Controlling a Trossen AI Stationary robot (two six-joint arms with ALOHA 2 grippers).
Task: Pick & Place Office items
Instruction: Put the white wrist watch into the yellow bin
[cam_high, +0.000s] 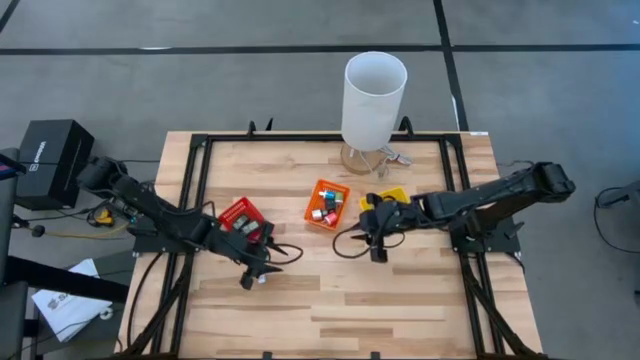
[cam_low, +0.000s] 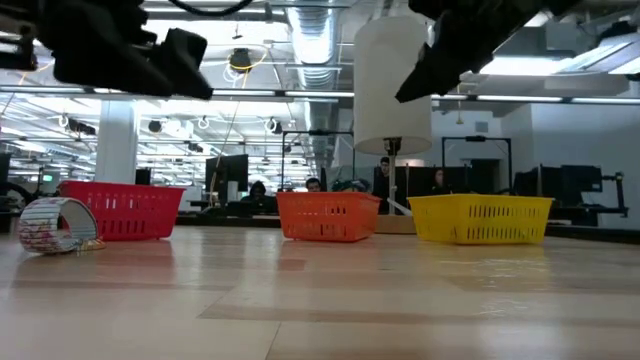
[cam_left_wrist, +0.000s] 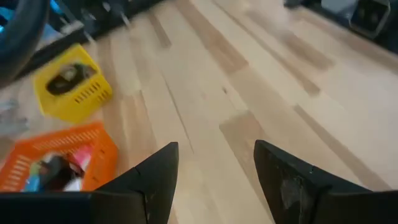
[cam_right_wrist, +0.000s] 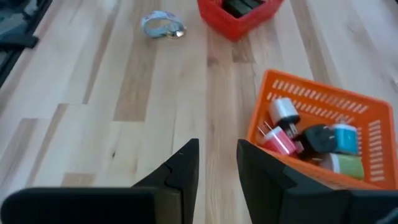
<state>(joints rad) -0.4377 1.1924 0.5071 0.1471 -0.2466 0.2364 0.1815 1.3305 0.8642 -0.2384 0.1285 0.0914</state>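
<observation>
A ring of patterned tape (cam_low: 55, 225) stands on its edge on the bare table in front of the red bin (cam_low: 125, 210); it also shows in the right wrist view (cam_right_wrist: 160, 25). My left gripper (cam_high: 250, 278) hovers open and empty above the table next to that ring, near the red bin (cam_high: 243, 217). My right gripper (cam_high: 378, 252) hovers just in front of the yellow bin (cam_high: 392, 197), fingers a narrow gap apart (cam_right_wrist: 217, 165) and empty. The orange bin (cam_right_wrist: 317, 134) holds small red, black, blue, green and white pieces. The red bin holds black pieces (cam_right_wrist: 242, 6).
A tall white cylinder (cam_high: 373, 100) stands at the table's far edge behind the bins. The yellow bin (cam_left_wrist: 71, 84) holds a dark item. Black frame rails (cam_high: 195, 190) run along the table's left and right sides. Bare wood lies toward the near edge (cam_high: 330, 320).
</observation>
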